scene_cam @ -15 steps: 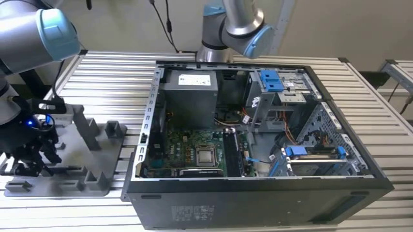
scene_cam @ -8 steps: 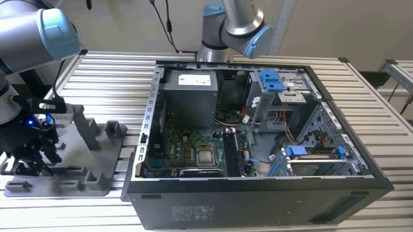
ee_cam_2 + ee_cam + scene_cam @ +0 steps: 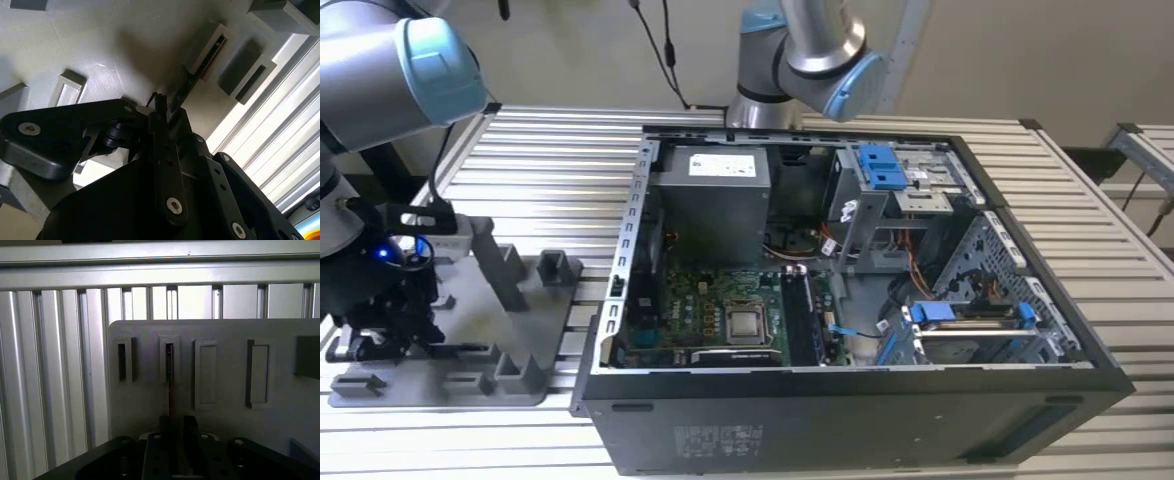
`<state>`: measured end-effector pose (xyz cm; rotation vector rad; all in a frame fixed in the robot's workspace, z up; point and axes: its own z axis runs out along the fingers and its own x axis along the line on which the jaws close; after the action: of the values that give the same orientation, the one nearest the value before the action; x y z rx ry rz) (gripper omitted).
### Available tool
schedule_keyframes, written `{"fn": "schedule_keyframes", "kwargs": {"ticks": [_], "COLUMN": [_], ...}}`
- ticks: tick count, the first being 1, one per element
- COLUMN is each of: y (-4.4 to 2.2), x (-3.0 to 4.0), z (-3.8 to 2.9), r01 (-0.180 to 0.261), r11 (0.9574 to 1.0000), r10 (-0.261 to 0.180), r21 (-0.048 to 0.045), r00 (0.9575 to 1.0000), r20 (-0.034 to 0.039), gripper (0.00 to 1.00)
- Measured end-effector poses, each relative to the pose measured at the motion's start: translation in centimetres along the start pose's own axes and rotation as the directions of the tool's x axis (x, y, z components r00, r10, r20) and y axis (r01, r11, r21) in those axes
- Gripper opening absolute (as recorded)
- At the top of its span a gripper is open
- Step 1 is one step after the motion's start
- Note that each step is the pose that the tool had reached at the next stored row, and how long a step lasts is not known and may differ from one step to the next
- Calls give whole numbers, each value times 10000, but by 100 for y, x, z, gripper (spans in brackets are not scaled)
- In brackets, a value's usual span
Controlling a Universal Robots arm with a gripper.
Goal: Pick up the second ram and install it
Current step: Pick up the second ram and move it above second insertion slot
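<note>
First wrist view: the gripper (image 3: 176,422) sits low over the grey tray (image 3: 230,340), with the second ram (image 3: 171,385) directly ahead of it. The ram is seen edge-on, a thin dark strip standing upright in one of the tray's narrow slots. Its near end reaches right into the gripper's mouth. Whether the gripper has clamped onto the ram or merely straddles it, I cannot tell.

In the second wrist view the same strip runs from the gripper's tip out to its slot. More slots lie in a row on either side of the ram, and raised grey blocks (image 3: 240,67) stand a little farther from the gripper. Beneath the tray is the ribbed aluminium table (image 3: 55,365).

In the exterior view the gripper hangs from the arm (image 3: 400,60) over the tray, with a small blue light (image 3: 382,251) glowing just above it. Well apart from the gripper, toward the exterior view's right, stands an open computer case (image 3: 854,420). A green motherboard (image 3: 707,300) lies on its floor, and beyond that is a grey power supply (image 3: 714,200).
</note>
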<state>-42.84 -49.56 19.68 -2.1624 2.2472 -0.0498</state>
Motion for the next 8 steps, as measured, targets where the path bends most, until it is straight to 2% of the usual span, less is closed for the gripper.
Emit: {"fn": "schedule_keyframes", "kwargs": {"ticks": [4, 6, 8], "y": [0, 0, 0], "x": [0, 0, 0], "z": [0, 0, 0], "r01": [3, 4, 5], "r11": [10000, 10000, 10000], "r10": [-3, -4, -5], "r21": [0, 0, 0], "r00": [10000, 10000, 10000], "r20": [0, 0, 0], "gripper": [27, 18, 18]}}
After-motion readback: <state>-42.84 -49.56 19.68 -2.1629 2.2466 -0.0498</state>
